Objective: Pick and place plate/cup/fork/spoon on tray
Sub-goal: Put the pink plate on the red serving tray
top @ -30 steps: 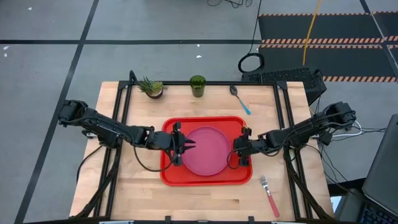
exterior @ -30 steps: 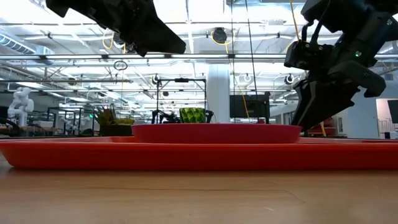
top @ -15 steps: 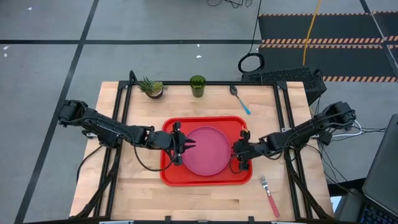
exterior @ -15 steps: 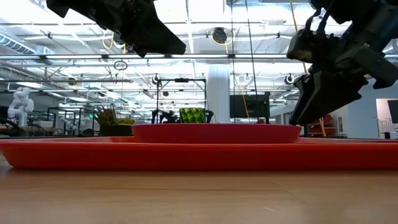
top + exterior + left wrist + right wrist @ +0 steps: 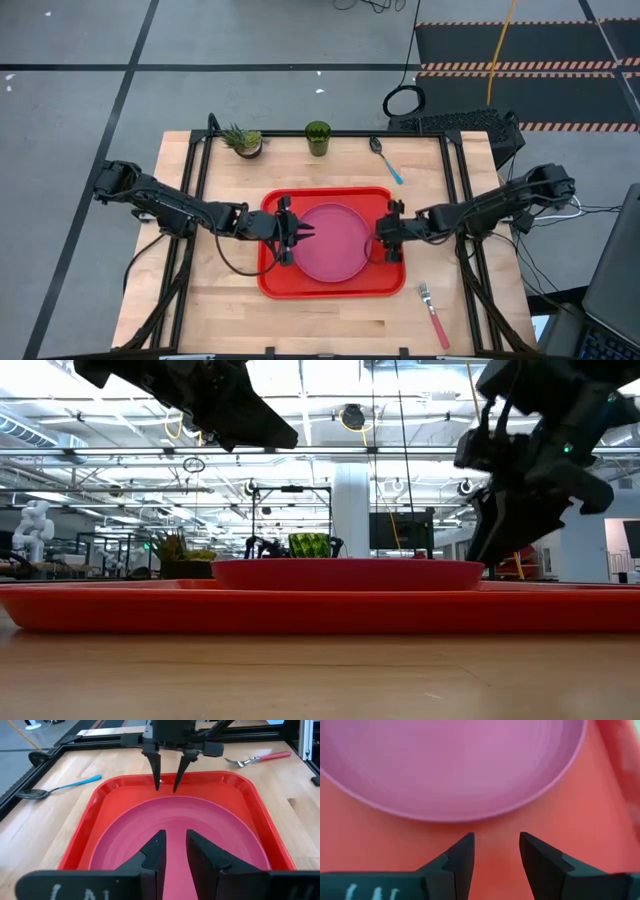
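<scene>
Shifted back along the tray (image 5: 270,285) edge beside the plate (image 5: 334,241): right end effector (image 5: 386,240), slightly spread, empty. Plate seated; cup (image 5: 318,137), fork (image 5: 434,313), spoon (image 5: 385,158) left on table (image 5: 210,310).

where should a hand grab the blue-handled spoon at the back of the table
Grip the small spoon with the dark metal bowl and light blue handle across the middle of its handle, coming straight down from above. It lies flat on the wooden table, bowl toward the far edge, handle angled toward the red rectangular tray, with clear space on both sides for fingers.
</scene>
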